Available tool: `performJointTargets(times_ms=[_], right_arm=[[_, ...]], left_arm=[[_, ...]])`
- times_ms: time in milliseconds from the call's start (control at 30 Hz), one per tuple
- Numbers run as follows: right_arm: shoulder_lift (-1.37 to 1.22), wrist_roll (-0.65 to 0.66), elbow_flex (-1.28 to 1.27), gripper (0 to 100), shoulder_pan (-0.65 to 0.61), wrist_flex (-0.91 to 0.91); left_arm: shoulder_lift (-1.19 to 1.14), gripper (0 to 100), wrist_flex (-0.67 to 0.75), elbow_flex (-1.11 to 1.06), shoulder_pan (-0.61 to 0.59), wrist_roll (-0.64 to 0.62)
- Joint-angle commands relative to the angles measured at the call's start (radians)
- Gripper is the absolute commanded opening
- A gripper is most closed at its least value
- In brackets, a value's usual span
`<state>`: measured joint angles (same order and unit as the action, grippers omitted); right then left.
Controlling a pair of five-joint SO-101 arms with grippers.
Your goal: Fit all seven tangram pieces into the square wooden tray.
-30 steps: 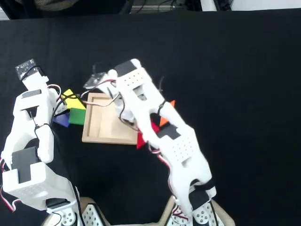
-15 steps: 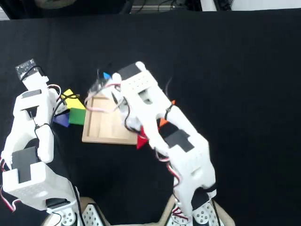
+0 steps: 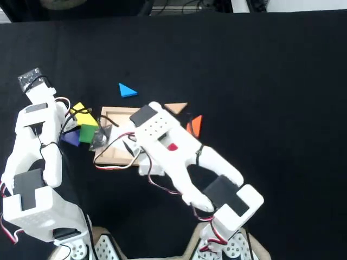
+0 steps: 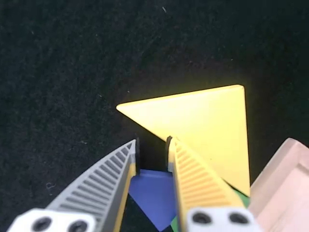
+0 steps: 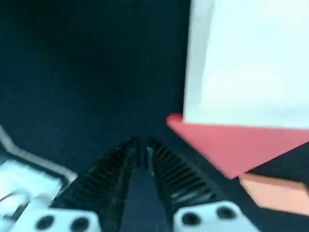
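The square wooden tray (image 3: pixel 111 154) lies on the black cloth, with my right arm (image 3: pixel 162 141) stretched low across it. A yellow triangle (image 3: pixel 81 112), a green piece (image 3: pixel 87 134) and a dark blue piece (image 3: pixel 69 138) cluster at the tray's left side. My left gripper (image 4: pixel 152 142) hangs over them, open a narrow gap, tips at the yellow triangle (image 4: pixel 203 121)'s edge. Beyond the tray lies a blue triangle (image 3: pixel 127 90); a tan triangle (image 3: pixel 176 108) and an orange piece (image 3: pixel 195 125) lie to its right. My right gripper (image 5: pixel 145 147) is shut and empty over cloth beside the tray's corner (image 5: pixel 241 63) and a red piece (image 5: pixel 236 145).
Black cloth covers the whole table, with wide free room to the right and at the back. The left arm's body (image 3: pixel 35 162) stands close along the tray's left side. An orange-tan piece (image 5: pixel 275 191) lies just past the red one.
My right arm has swung from the tray's far edge toward the front, over the cloth beside the tray's corner. The blue and tan triangles now show. The left arm has not moved.
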<state>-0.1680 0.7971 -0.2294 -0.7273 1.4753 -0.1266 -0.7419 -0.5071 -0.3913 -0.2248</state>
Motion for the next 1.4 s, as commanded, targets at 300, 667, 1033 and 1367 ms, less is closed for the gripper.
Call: performJointTargets(times_ms=[300,667,1033,1367], right_arm=[[-0.251,-0.038,0.186,1.1,-0.081,0.043],[-0.371,-0.034,0.278,1.1,0.140,0.058],[-0.375,0.077,0.452,1.1,0.351,0.157],[-0.341,0.008,0.613,2.1,0.365,0.250]], left_arm=[[0.008,12,0.014,-0.004,-0.012,-0.011],[0.008,12,0.014,-0.004,-0.025,-0.057],[0.008,12,0.014,-0.002,-0.022,-0.057],[0.008,12,0.014,-0.002,-0.022,-0.057]])
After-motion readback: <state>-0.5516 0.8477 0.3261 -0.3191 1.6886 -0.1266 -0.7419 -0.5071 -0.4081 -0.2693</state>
